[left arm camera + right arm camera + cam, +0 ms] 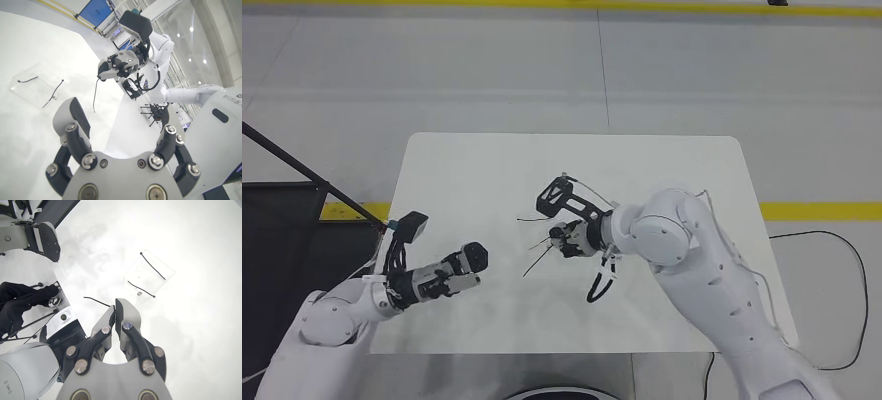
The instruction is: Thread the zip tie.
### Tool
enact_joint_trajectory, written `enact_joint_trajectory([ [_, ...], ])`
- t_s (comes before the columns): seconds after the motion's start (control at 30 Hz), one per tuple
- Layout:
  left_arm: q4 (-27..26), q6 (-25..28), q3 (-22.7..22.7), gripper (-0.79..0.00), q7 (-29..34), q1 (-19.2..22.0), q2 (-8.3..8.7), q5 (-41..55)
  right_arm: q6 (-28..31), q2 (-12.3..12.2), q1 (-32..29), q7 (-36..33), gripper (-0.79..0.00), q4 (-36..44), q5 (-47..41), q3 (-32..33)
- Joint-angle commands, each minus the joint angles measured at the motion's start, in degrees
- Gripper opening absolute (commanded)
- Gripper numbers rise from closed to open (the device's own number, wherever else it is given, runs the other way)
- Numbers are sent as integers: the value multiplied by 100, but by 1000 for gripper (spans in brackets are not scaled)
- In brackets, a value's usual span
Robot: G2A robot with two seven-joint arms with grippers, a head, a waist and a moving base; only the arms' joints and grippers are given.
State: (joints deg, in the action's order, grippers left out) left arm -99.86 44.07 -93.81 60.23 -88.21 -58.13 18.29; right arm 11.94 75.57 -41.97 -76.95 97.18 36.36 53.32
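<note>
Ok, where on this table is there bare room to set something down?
Bare: the far strip of the table beyond both arms, and the near edge between the left gripper and the right arm. Crowded: the middle, where the right gripper pinches a zip tie near the clear sheet carrying two loose ties.

A white table [662, 170] stands on a pale grey floor [442, 70] crossed by yellow lines [822, 211]; round ceiling lights [191, 29] shine overhead
</note>
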Motion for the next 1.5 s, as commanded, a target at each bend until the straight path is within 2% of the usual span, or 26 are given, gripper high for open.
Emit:
enact_joint_trajectory([
  [0.0,-23,5,1,0,-6,-22,8,-10,-35,-8,-32,-13,-785,61,21,3],
  [0.33,-23,5,1,0,-6,-22,8,-10,-35,-8,-32,-13,-785,61,21,3],
  [0.47,-154,48,100,0,-59,16,15,-467,193,-39,-135,243,-785,121,85,35],
  [0.57,-240,159,233,0,-159,74,38,-682,300,-89,-203,191,-785,400,161,134],
  [0.67,-271,343,393,0,-343,122,126,-902,298,-139,-280,78,-785,659,231,237],
  [0.8,-274,721,682,0,-720,131,324,-1347,448,-182,-269,-141,-785,864,190,260],
  [0.97,-36,1167,883,0,-1167,168,531,-1680,505,-191,-124,-375,-785,931,96,136],
  [1.33,-36,1167,883,0,-1167,168,531,-1680,500,-192,-139,-330,-785,932,115,137],
  [1.47,-85,937,973,0,-1310,236,516,-1763,714,-209,-246,-31,-785,1131,580,-72],
])
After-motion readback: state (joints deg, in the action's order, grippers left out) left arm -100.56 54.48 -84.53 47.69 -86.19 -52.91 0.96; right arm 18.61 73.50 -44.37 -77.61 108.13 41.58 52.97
